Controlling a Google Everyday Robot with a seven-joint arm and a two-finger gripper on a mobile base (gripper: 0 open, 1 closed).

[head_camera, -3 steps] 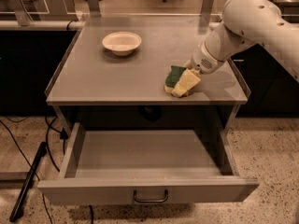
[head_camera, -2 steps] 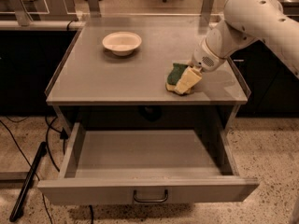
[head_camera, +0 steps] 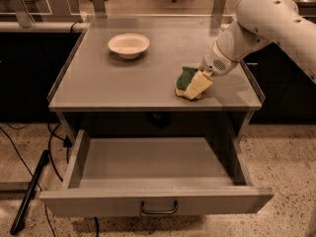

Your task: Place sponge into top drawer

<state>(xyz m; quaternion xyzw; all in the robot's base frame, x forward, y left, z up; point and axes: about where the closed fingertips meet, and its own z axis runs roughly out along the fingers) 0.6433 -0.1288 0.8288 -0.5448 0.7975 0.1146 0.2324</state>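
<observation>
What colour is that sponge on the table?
The sponge is dark green over pale yellow, at the gripper, in the camera view.

Green-topped yellow sponge (head_camera: 186,78) lies at the tabletop's (head_camera: 123,83) front right, claw (head_camera: 200,83) against it; grey top drawer (head_camera: 98,204) stands pulled open beneath the tabletop.

The bench (head_camera: 123,83) at mid-frame has a smooth grey metal top with a dull satin sheen. The top drawer (head_camera: 148,162) below looks like the same matt grey metal; its dark bar handle (head_camera: 159,209) is perhaps metal too. The sponge (head_camera: 186,77), at the bench's right, shows a rough dark green face over pale yellow foam. The pincer (head_camera: 199,85), pale and smooth, sits at the sponge, below a glossy white plastic arm (head_camera: 261,19). The bowl (head_camera: 129,45) is matt cream.
</observation>
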